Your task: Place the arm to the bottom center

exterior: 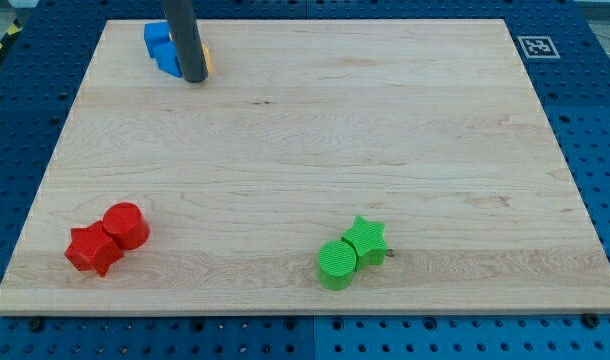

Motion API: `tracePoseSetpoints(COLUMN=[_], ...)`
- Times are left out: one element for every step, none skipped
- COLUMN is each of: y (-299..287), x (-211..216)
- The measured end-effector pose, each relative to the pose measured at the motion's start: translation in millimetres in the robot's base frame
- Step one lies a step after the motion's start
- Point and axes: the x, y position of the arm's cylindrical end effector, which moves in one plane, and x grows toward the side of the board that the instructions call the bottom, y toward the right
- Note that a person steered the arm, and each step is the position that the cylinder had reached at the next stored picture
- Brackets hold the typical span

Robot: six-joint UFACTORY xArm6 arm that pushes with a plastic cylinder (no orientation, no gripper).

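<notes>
My tip (194, 77) stands at the view's top left of the wooden board (315, 150), right against the blue blocks (161, 48), on their right side. A sliver of a yellow-orange block (208, 62) shows just behind the rod; its shape is hidden. A red cylinder (126, 225) and a red star (92, 249) touch each other at the bottom left. A green cylinder (336, 264) and a green star (365, 240) touch each other at the bottom, right of centre. My tip is far from the red and green blocks.
The board lies on a blue perforated table (25, 110). A black-and-white marker tag (537, 46) sits at the board's top right corner.
</notes>
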Motion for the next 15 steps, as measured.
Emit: tracePoseSetpoints(y=[36, 48, 48, 48, 48, 48, 48, 48, 48, 48, 48, 48, 48, 48, 48], x=[13, 22, 23, 38, 44, 65, 67, 70, 88, 91, 91, 100, 116, 133, 156])
